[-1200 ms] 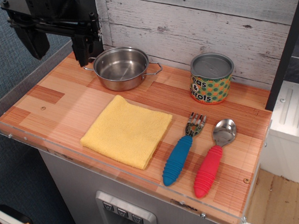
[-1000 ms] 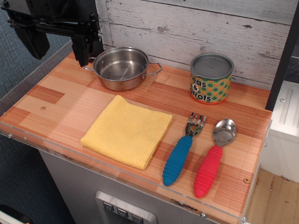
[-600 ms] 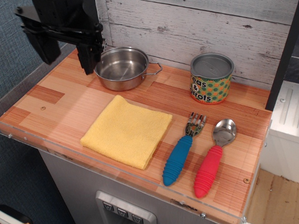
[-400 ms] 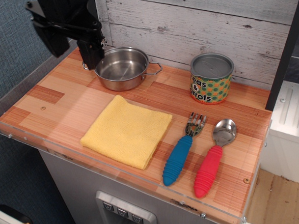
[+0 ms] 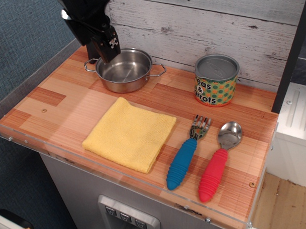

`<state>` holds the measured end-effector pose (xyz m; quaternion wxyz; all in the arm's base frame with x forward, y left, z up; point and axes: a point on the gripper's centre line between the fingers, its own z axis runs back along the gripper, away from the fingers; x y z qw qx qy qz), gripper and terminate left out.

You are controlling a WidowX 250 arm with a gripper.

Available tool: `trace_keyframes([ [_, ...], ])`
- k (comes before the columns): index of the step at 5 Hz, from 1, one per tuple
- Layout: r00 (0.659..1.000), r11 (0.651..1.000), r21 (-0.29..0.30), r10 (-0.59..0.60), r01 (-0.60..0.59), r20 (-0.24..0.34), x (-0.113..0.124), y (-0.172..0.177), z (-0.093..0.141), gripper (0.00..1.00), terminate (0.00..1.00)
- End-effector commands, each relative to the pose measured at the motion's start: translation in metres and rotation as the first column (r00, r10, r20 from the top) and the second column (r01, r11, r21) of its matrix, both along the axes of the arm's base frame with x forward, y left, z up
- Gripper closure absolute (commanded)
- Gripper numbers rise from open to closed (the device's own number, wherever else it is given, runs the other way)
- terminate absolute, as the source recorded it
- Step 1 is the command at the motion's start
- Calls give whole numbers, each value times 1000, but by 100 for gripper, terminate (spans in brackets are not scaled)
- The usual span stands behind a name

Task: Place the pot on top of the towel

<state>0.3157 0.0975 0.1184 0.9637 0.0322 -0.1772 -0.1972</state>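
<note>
Gripper (image 5: 106,52) over steel pot (image 5: 125,70) back-left rim (finger state unclear); grip rim squarely before lifting toward yellow towel (image 5: 130,133).

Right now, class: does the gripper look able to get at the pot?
Probably yes. The gripper hangs right over the pot at its left rim, with nothing between them; the can stands well aside.

My arm came into the picture from the top left corner and reached downward, leaning a little to the right. My claw (image 5: 106,50) was black and pointed down. From this side I could see only its dark body, so I could not tell how its jaws stood.
</note>
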Motion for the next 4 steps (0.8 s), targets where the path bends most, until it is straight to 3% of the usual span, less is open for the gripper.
trace_keyframes([
  [1,995,994,34,-102,102,-22,33,-11,-16,0,0],
  [4,984,985,75,-144,152,-104,48,-23,-56,0,0],
])
